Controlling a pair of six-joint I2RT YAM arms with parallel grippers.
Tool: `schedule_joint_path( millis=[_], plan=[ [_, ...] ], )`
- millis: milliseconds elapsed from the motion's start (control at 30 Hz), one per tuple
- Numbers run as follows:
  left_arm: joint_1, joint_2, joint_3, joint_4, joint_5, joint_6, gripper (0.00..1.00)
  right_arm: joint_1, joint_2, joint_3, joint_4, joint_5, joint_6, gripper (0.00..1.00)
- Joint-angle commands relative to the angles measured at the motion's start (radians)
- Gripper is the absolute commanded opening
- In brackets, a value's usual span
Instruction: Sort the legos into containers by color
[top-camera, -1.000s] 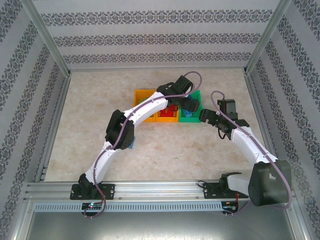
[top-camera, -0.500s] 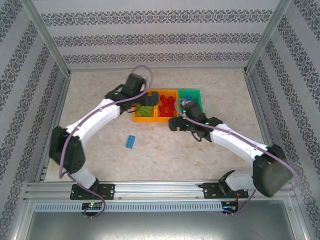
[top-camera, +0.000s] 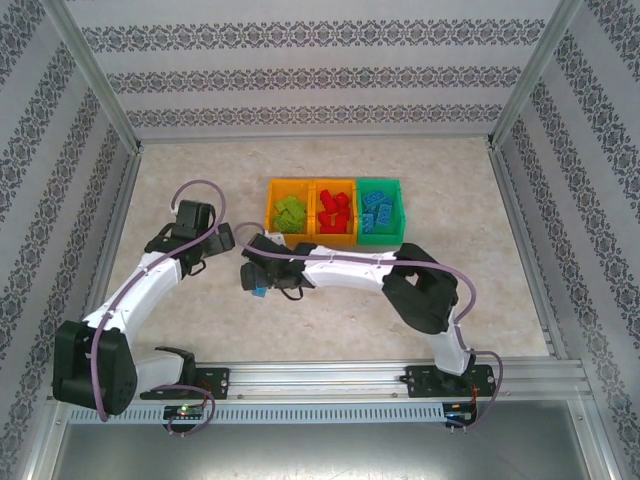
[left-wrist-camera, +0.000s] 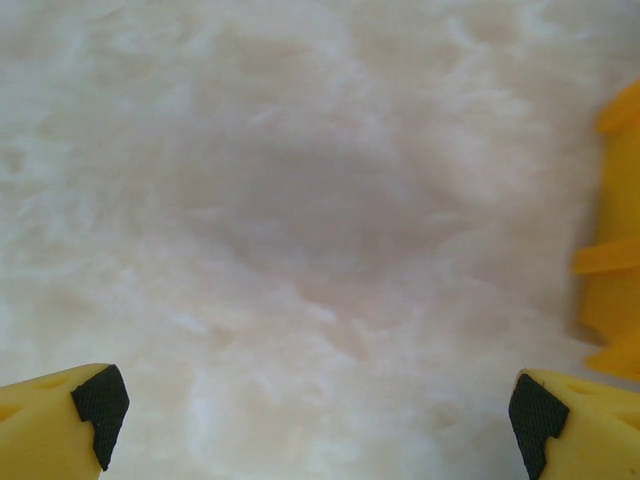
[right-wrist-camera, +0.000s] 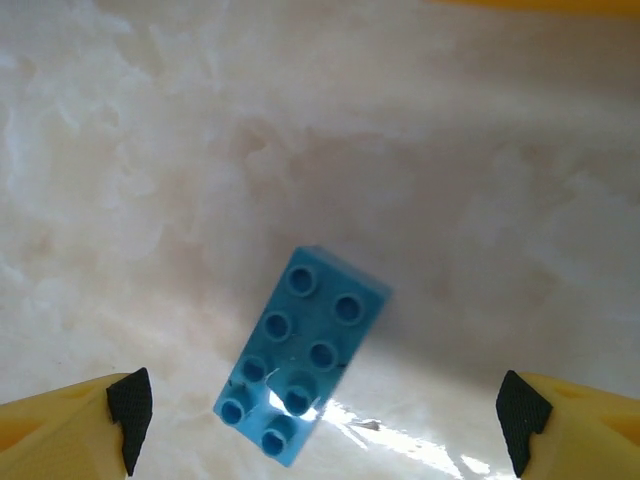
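Blue lego (right-wrist-camera: 300, 370) lies on the table (right-wrist-camera: 480, 200), low centre in the right wrist view, long axis slanting lower-left to upper-right, between the spread, empty jaws of the right gripper (right-wrist-camera: 325, 408); left gripper (left-wrist-camera: 315, 405) gapes empty, farther off.

You can see three bins (top-camera: 335, 183) joined in a row, upper middle of the top view. The left yellow bin (top-camera: 270, 210) holds lime green bricks (top-camera: 291, 215). The middle yellow bin (top-camera: 335, 238) holds red bricks (top-camera: 335, 212). The green bin (top-camera: 402, 210) on the right holds blue bricks (top-camera: 377, 215). One oblong blue brick (right-wrist-camera: 300, 370) lies flat outside the bins, studs up and tilted, lower middle of the right wrist view.
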Motion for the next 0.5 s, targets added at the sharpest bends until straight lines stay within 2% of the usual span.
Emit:
schedule_joint_path(
  millis=[0, 300, 467],
  plan=[
    [0.041, -0.013, -0.036, 0.006, -0.016, -0.033, 0.99, 0.001, 0.038, 0.049, -0.086, 0.021, 0.072, 0.91],
    [0.071, -0.007, -0.071, 0.037, 0.002, -0.040, 0.99, 0.031, 0.167, 0.215, -0.195, 0.036, 0.062, 0.89],
    [0.073, -0.011, -0.078, 0.037, 0.002, -0.045, 0.99, 0.033, 0.201, 0.238, -0.236, 0.040, 0.052, 0.85]
  ],
)
